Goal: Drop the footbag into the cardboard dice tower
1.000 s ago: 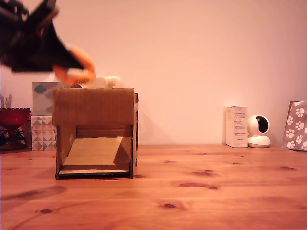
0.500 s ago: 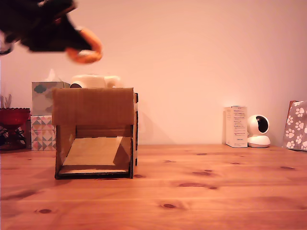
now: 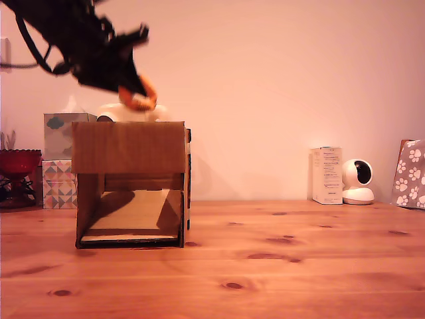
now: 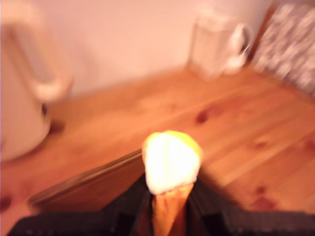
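Note:
My gripper [image 3: 136,95] hangs just above the top of the cardboard dice tower [image 3: 131,183], at the exterior view's left, shut on the footbag [image 3: 138,97]. The footbag shows as an orange lump at the dark fingertips there. In the blurred wrist view it is a bright white and yellow ball [image 4: 171,160] held between the dark fingers, over the tower's brown top edge [image 4: 93,182]. The tower is a brown box with an open front and a sloped ramp inside.
Patterned tissue boxes [image 3: 61,159] and a red bowl [image 3: 18,161] stand behind the tower at the exterior view's left. A white kettle [image 3: 129,112] sits behind it. A white carton [image 3: 327,175], a small white camera [image 3: 358,182] and a paw-print bag [image 3: 410,174] line the wall at the right.
The arm rose with the footbag, then swung toward the exterior view's right and came down, so the footbag now hangs just over the tower's top.

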Controlling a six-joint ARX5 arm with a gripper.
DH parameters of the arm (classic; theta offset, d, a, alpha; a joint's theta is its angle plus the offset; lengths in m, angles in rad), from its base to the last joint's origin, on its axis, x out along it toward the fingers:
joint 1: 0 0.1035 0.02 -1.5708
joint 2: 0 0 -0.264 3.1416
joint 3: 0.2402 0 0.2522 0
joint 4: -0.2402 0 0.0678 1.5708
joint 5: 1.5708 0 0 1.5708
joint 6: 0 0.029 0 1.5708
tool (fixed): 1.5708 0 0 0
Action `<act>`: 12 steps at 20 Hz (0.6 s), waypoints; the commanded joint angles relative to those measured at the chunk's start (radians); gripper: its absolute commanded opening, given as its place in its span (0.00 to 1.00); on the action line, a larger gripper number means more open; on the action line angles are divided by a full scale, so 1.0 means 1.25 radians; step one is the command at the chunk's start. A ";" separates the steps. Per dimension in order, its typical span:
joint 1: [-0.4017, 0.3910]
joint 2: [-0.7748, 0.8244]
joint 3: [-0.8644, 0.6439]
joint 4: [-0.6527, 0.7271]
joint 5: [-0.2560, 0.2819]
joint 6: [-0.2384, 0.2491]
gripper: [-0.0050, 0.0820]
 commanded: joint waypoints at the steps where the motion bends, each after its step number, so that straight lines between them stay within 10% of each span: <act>1: 0.004 0.007 0.019 -0.003 0.001 0.005 0.07; 4: 0.012 0.006 0.020 0.010 0.001 0.028 0.18; 8: 0.016 0.006 0.025 0.009 0.000 0.028 0.98; 12: 0.015 0.004 0.046 -0.019 0.001 0.028 0.96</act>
